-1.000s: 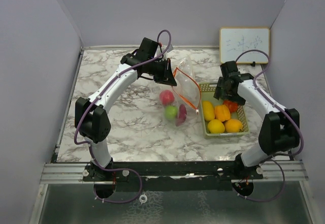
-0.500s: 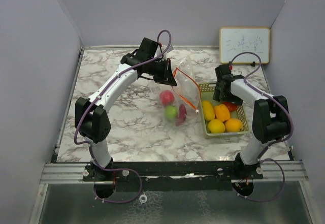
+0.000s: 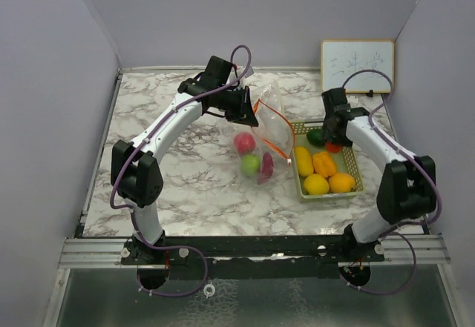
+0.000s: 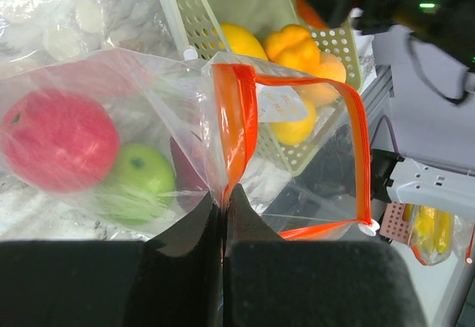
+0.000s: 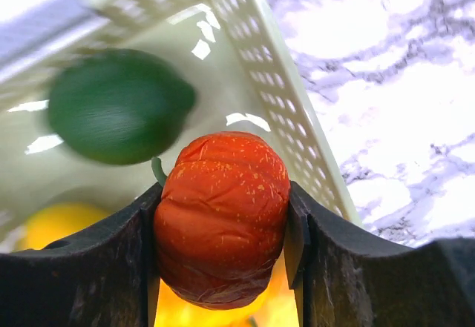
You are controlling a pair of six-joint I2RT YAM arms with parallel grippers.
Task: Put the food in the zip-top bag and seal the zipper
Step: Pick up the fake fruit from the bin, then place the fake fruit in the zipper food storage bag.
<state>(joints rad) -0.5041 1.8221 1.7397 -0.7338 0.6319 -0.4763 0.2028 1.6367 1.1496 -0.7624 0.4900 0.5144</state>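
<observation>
My left gripper (image 3: 249, 117) (image 4: 223, 193) is shut on the orange zipper rim of the clear zip-top bag (image 3: 269, 130) (image 4: 234, 112) and holds its mouth up and open. Inside the bag lie a pink-red fruit (image 3: 243, 142) (image 4: 59, 139), a green fruit (image 3: 250, 164) (image 4: 137, 175) and a purple piece (image 3: 266, 167). My right gripper (image 3: 332, 136) (image 5: 223, 223) is shut on a red-orange pumpkin-like toy (image 5: 221, 216) over the pale green basket (image 3: 355, 162) (image 5: 267, 60). A dark green fruit (image 3: 316, 137) (image 5: 119, 106), yellow and orange food (image 3: 324, 165) lie in the basket.
A small whiteboard (image 3: 357, 65) leans on the back wall at the right. The basket stands just right of the bag. Grey walls enclose the marble table (image 3: 171, 186) on three sides.
My right gripper has closed on the red-orange toy in the basket and shifted slightly right, uncovering the dark green fruit. The left arm and the bag have not moved.
</observation>
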